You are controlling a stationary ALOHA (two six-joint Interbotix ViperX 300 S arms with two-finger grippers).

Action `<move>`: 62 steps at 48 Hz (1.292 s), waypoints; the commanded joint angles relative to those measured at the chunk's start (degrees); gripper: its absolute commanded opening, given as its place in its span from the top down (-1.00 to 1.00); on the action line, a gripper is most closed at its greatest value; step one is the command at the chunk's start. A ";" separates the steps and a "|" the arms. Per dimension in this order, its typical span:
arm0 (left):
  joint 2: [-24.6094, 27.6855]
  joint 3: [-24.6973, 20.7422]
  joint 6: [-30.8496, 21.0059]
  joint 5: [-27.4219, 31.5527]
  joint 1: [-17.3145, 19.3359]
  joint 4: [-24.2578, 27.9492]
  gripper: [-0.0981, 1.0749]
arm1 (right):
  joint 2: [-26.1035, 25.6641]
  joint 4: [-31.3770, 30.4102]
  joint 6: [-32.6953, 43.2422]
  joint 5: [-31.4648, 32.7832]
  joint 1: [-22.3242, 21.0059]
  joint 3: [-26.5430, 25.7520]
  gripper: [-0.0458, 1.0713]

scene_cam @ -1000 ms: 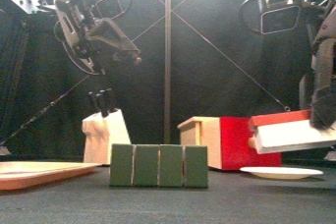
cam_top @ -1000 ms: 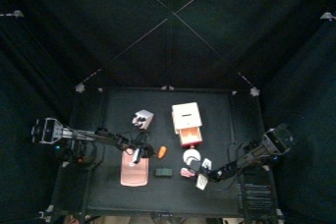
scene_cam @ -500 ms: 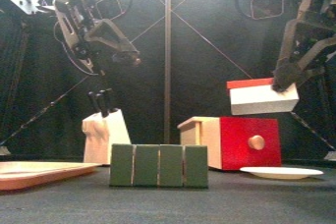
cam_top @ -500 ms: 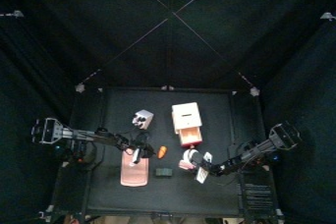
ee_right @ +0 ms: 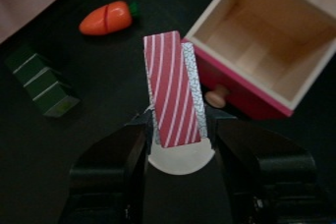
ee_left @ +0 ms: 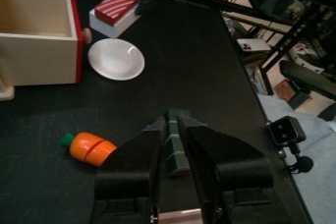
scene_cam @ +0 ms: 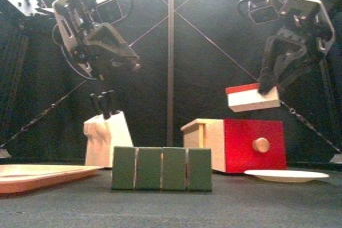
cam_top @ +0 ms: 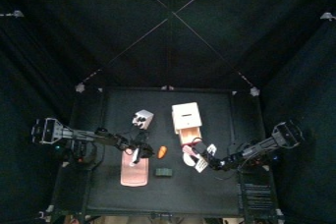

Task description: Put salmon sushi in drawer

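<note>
One piece of salmon sushi (ee_right: 175, 85), red-striped on top with white rice under it. One drawer cabinet (scene_cam: 235, 144), cream with a red pull-out front and a single round knob. One round white plate (ee_left: 114, 61). One flat pink tray (scene_cam: 40, 176). One small orange carrot (ee_left: 89, 147) with a green top. One dark green ridged block (scene_cam: 162, 168), with four ribs across its face. One grey-and-white object (cam_top: 141, 119). Two robot arms, each ending in one gripper.
</note>
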 commanded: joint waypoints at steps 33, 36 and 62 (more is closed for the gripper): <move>1.14 -0.88 0.09 -0.18 0.18 -0.97 -0.23 | -18.11 1.49 -17.75 1.32 -9.67 -2.46 -0.26; 1.14 -0.88 0.09 -0.18 0.26 -0.97 -0.23 | -18.37 2.11 -21.97 0.62 -11.16 -2.37 -0.26; 1.32 -0.70 0.09 -0.18 0.26 -1.05 -0.23 | -18.72 6.33 -38.58 -29.62 -32.52 9.58 -0.31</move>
